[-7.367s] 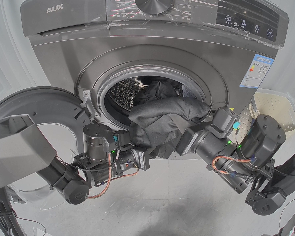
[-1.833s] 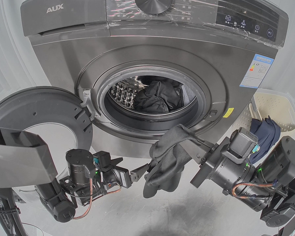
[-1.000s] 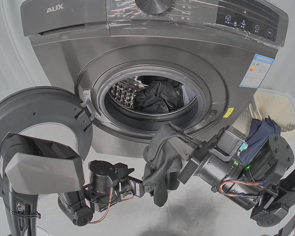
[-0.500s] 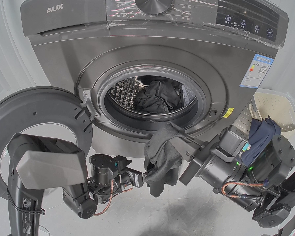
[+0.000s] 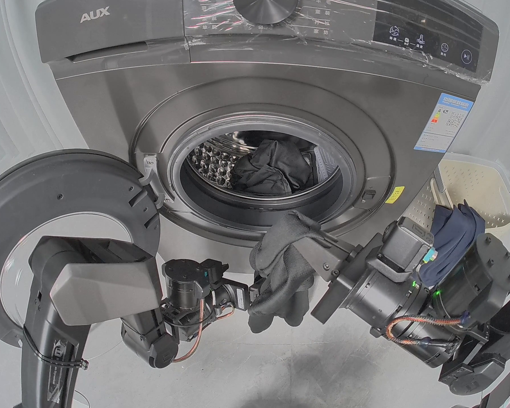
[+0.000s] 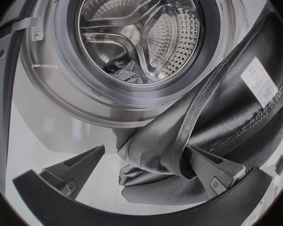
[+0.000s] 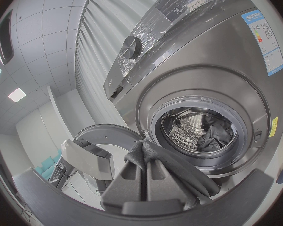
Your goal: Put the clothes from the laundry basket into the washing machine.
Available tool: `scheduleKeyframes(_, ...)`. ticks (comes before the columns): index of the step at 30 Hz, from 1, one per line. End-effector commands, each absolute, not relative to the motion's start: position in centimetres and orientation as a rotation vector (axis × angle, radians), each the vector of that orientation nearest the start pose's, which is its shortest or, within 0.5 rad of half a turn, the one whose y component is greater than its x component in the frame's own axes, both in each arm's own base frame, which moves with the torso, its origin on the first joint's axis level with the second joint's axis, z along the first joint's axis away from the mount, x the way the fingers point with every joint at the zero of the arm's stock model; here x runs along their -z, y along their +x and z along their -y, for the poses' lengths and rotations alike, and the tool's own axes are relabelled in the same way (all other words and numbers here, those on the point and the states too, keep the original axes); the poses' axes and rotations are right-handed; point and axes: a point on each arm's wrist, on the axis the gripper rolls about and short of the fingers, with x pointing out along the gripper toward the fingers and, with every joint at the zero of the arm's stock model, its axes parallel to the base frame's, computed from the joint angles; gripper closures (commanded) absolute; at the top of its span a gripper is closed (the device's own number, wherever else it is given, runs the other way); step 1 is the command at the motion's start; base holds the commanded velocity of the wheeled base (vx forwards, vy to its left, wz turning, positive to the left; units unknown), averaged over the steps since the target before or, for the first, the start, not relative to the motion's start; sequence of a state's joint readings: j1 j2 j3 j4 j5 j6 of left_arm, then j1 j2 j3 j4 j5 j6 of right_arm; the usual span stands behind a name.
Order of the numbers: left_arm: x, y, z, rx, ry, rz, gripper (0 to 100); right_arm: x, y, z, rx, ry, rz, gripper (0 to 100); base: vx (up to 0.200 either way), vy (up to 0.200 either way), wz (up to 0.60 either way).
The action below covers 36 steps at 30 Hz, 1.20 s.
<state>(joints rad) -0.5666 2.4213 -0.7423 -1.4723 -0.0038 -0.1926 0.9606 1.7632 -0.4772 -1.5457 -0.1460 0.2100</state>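
Head camera above washing machine (image 5: 124,103), looking down, wrist cameras low, close, facing shared drum (image 6: 132,35)

In the head view we lose the tips of the left gripper (image 5: 256,297) behind the dark garment (image 5: 283,270); the same cloth swallows the tips of the right gripper (image 5: 300,242) — we cannot tell where the pinch sits; the right arm masks the lower part of the navy garment (image 5: 459,225) and, with the washing machine (image 5: 124,103), much of the laundry basket (image 5: 484,185); the porthole's rim hides the bottom of the clothes (image 5: 272,168) in the drum; the left arm covers part of the open door (image 5: 68,182); the print on the sticker (image 5: 449,121) is too small for us.
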Motion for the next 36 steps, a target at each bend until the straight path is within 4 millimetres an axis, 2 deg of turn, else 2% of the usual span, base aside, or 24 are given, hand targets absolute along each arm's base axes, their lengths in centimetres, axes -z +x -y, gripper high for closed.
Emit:
scheduleKeyframes(1, 0.8, 32.4, 21.0, 0.557, -0.124, -0.249, 0, -17.5, 16.1, -22.6, -0.836, 0.339, 0.143, 100, 0.000, 0.000, 0.00)
scheduleKeyframes(9, 1.4, 33.1, 22.1, 0.573, -0.121, -0.233, 0, -17.4, 16.1, -22.7, -0.837, 0.338, 0.140, 100, 0.000, 0.000, 0.00)
scheduleKeyframes(10, 1.5, 33.2, 22.3, 0.575, -0.121, -0.232, 100, -17.4, 16.1, -22.7, -0.837, 0.338, 0.140, 100, 0.000, 0.000, 0.00)
scheduleKeyframes(16, 0.5, 34.5, 22.5, 0.542, -0.146, -0.157, 100, -17.4, 16.1, -22.6, -0.834, 0.337, 0.139, 100, 0.000, 0.000, 0.00)
scheduleKeyframes(23, -1.3, 34.7, 21.8, 0.528, -0.167, -0.097, 100, -17.3, 16.3, -22.4, -0.822, 0.335, 0.138, 100, 0.000, 0.000, 0.00)
scheduleKeyframes(24, -3.8, 34.4, 20.7, 0.512, -0.180, -0.052, 100, -17.1, 16.5, -22.0, -0.809, 0.327, 0.131, 100, 0.000, 0.000, 0.00)
scheduleKeyframes(25, -4.9, 34.1, 20.1, 0.506, -0.185, -0.035, 100, -17.1, 16.6, -21.9, -0.800, 0.325, 0.131, 100, 0.000, 0.000, 0.00)
scheduleKeyframes(26, -5.2, 34.1, 19.9, 0.503, -0.186, -0.030, 100, -17.1, 16.7, -21.8, -0.797, 0.325, 0.132, 100, 0.000, 0.000, 0.00)
scheduleKeyframes(27, -6.9, 33.4, 19.0, 0.495, -0.191, -0.007, 100, -16.9, 17.1, -21.4, -0.776, 0.320, 0.129, 100, 0.000, 0.000, 0.00)
scheduleKeyframes(30, -9.6, 31.4, 17.7, 0.493, -0.201, 0.025, 100, -16.8, 17.6, -21.0, -0.752, 0.317, 0.129, 100, 0.000, 0.000, 0.00)
scheduleKeyframes(33, -11.2, 29.2, 16.8, 0.503, -0.202, 0.032, 100, -16.9, 17.7, -20.8, -0.744, 0.318, 0.132, 100, 0.000, 0.000, 0.00)
scheduleKeyframes(36, -11.3, 27.5, 16.2, 0.511, -0.196, 0.008, 100, -17.0, 17.7, -20.6, -0.740, 0.319, 0.134, 100, 0.000, 0.000, 0.00)
